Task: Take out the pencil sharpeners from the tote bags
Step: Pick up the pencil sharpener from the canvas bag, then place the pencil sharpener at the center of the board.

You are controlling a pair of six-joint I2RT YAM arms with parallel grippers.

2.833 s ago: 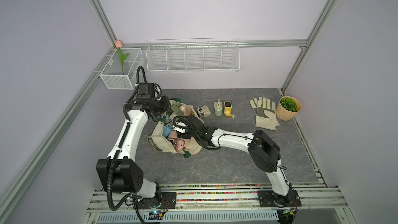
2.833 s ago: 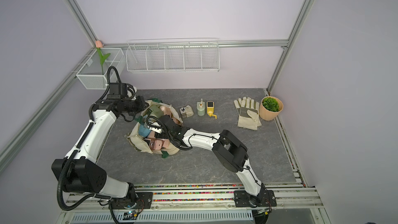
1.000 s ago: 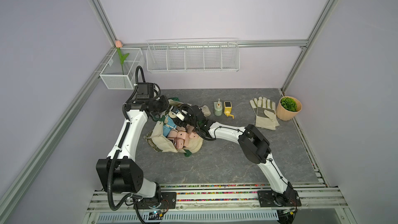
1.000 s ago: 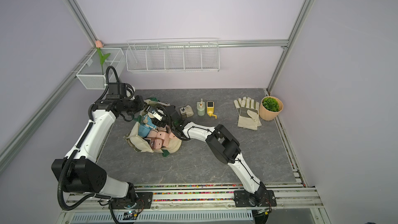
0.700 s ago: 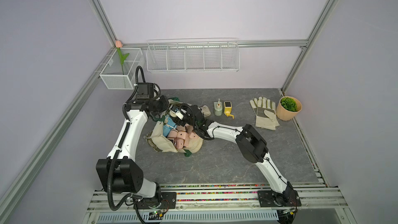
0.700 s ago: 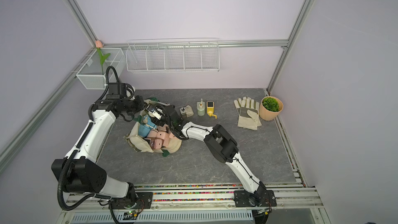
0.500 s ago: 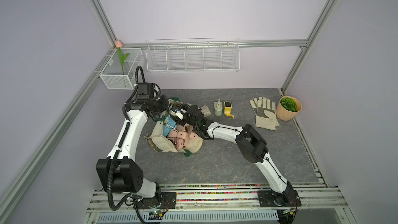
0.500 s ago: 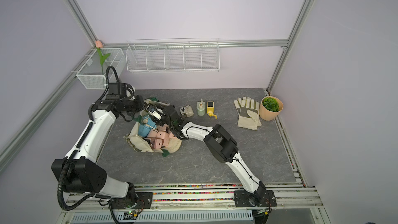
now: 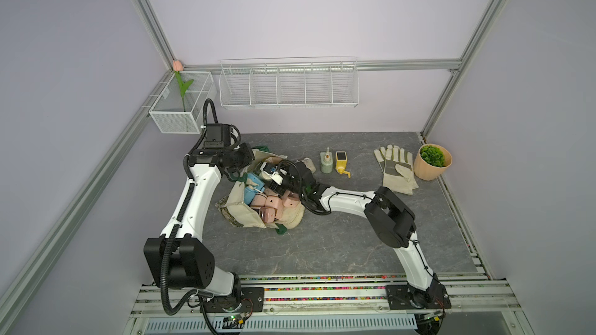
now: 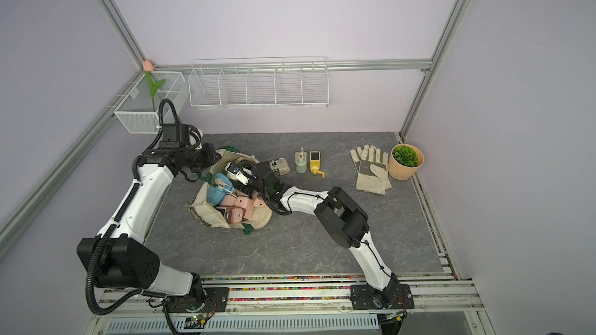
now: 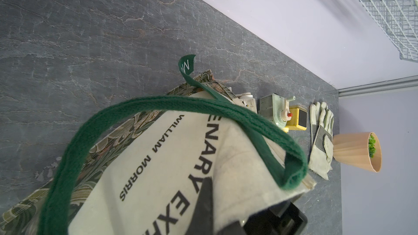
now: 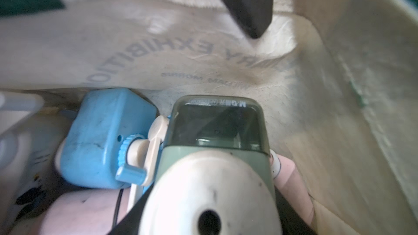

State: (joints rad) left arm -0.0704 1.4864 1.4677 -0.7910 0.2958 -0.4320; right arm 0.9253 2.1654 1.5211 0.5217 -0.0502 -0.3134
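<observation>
Grey stone-look tabletop (image 9: 338, 246), with the cream tote bag (image 9: 245, 217) slumped on it, mouth wide, pastel sharpeners (image 9: 271, 203) piled inside. At the rim the left gripper (image 9: 245, 169) is pinched tight on the cloth. Down in the mouth, the right gripper (image 12: 212, 211) has its jaws squeezed on a pale green sharpener (image 12: 217, 154), with a blue sharpener (image 12: 101, 139) touching it.

Grey marbled desk (image 9: 322, 246): tote (image 9: 240, 217) slumped at the left. Along the back, what looks like a cream sharpener (image 10: 280, 166), then a green sharpener (image 9: 326, 163) just beside a yellow sharpener (image 9: 341, 159). Gloves (image 9: 395, 169) lie flat, pot (image 9: 429, 170) upright beside them.
</observation>
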